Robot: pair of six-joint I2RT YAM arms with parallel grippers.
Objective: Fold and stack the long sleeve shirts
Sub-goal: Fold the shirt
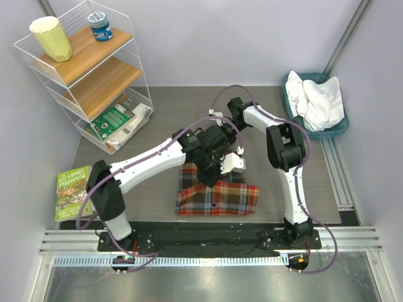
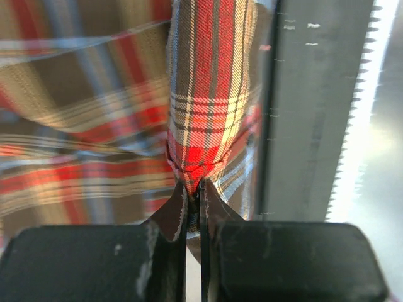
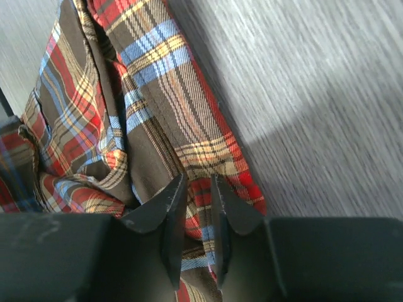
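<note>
The plaid long sleeve shirt lies partly folded on the table's near middle. My left gripper is over its middle and is shut on a bunched fold of plaid cloth, which hangs from its tips. My right gripper is just behind the left one, with its jaws nearly closed on a fold of the same shirt. The white long sleeve shirt lies crumpled in the teal basket at the back right.
A white wire shelf stands at the back left with a yellow cup, a blue jar and a green packet. A green book lies at the left. A metal rail runs along the near edge.
</note>
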